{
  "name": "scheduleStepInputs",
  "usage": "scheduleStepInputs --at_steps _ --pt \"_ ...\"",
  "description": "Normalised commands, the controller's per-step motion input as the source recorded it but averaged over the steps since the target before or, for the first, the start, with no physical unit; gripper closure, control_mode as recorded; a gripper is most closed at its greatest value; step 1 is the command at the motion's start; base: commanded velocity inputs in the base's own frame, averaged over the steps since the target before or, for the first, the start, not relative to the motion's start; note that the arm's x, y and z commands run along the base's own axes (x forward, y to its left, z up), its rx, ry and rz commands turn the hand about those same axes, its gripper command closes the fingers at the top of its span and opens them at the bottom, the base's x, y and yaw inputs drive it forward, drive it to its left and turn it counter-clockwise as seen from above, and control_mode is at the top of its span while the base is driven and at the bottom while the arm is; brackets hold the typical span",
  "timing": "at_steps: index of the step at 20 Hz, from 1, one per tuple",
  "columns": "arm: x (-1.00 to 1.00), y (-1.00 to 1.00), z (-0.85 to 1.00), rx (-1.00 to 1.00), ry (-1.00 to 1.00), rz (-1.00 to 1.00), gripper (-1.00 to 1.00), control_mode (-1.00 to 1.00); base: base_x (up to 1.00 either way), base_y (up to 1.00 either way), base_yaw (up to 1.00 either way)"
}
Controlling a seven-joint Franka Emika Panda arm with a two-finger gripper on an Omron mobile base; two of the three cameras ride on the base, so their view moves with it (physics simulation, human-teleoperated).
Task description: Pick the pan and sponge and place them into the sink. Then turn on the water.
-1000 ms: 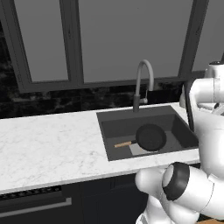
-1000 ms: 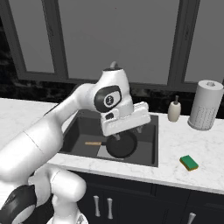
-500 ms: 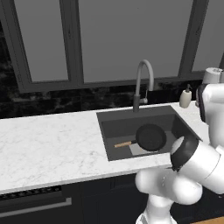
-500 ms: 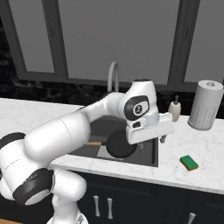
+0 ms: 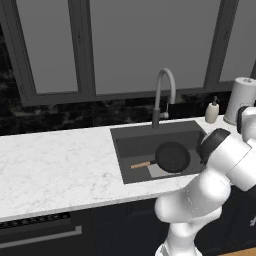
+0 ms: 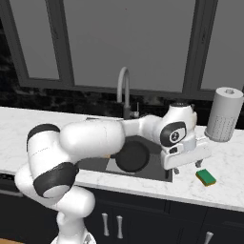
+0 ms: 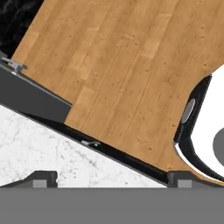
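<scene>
You see the sink (image 5: 125, 142) set into the surface (image 5: 55, 170), with the faucet (image 5: 162, 95) behind its back rim. The pan (image 5: 172, 156) lies inside the sink, its handle toward the left in the left base view. A soap bottle (image 5: 213, 111) and a paper towel roll (image 6: 223, 115) stand right of the sink. The sponge (image 6: 206, 177) rests on the surface right of the sink, near the front edge. The end effector (image 6: 187, 167) hangs between sink and sponge, just above the surface.
</scene>
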Motion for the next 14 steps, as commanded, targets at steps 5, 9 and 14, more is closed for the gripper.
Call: scheduleStepInputs --at_steps 5,9,14 --pt "0.45 -0.52 -0.45 0.04 -0.01 0.00 -1.00 -1.00 0.00 0.00 0.00" --pt "0.54 -0.35 -0.41 0.03 0.00 0.00 -1.00 -1.00 0.00 0.00 0.00" --pt "0.49 -0.36 -0.32 0.05 0.00 0.00 -1.00 -1.00 0.00 0.00 0.00"
